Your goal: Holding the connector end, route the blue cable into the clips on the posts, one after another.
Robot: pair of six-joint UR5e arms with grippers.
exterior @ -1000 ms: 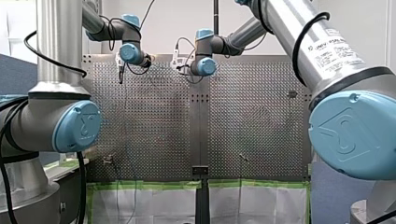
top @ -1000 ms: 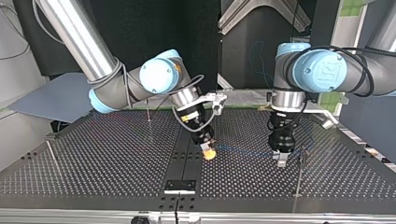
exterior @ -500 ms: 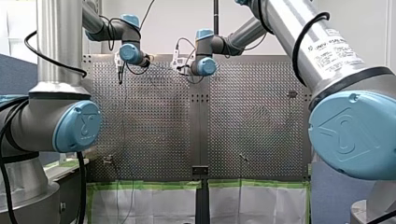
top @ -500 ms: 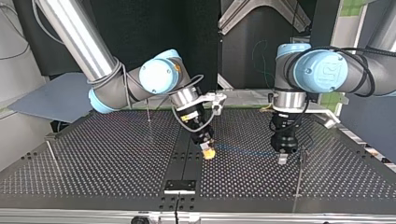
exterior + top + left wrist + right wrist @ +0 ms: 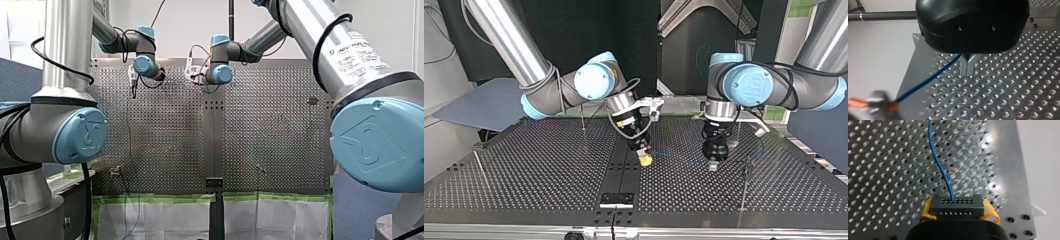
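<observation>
Perforated metal table (image 5: 524, 170), thin posts (image 5: 744, 185) upright; dark backdrop (image 5: 634, 40) behind.

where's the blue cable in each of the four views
Front view: too thin to make out.
Top view: the blue cable is a faint line from my right gripper to my left gripper.
Left wrist view: it runs from my left gripper's fingers across the table to the blurred right gripper.
Right wrist view: it leads away from the connector held between the yellow pads.
Shared landmark: the perforated table, in all four.
</observation>
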